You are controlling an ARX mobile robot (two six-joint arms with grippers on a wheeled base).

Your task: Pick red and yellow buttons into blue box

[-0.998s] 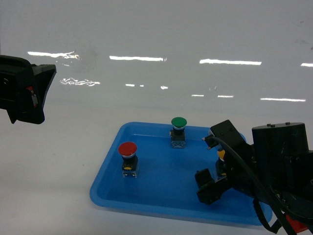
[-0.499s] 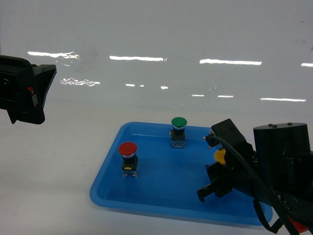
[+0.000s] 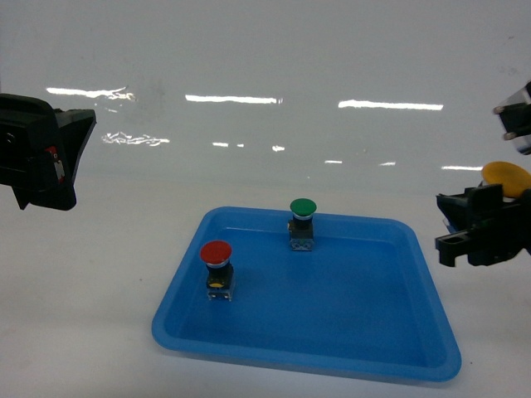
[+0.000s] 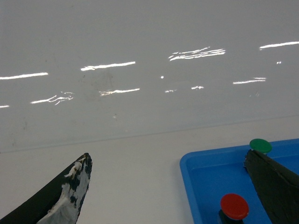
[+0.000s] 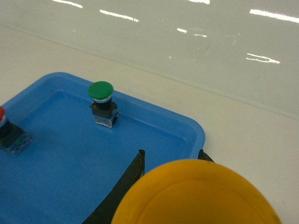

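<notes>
Right tool (image 3: 489,220) clamped on yellow-capped mushroom push button (image 3: 506,177), raised right of shallow blue plastic tray (image 3: 415,332). Red-capped mushroom push button (image 3: 217,254) stands in tray's left. Left tool (image 4: 168,186) spread wide, raised far left.

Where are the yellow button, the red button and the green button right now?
yellow button (image 3: 506,176), head view, on its cap, held in the right gripper (image 3: 481,224).
red button (image 3: 216,252), head view, on its cap.
green button (image 3: 303,206), head view, on its cap.
</notes>
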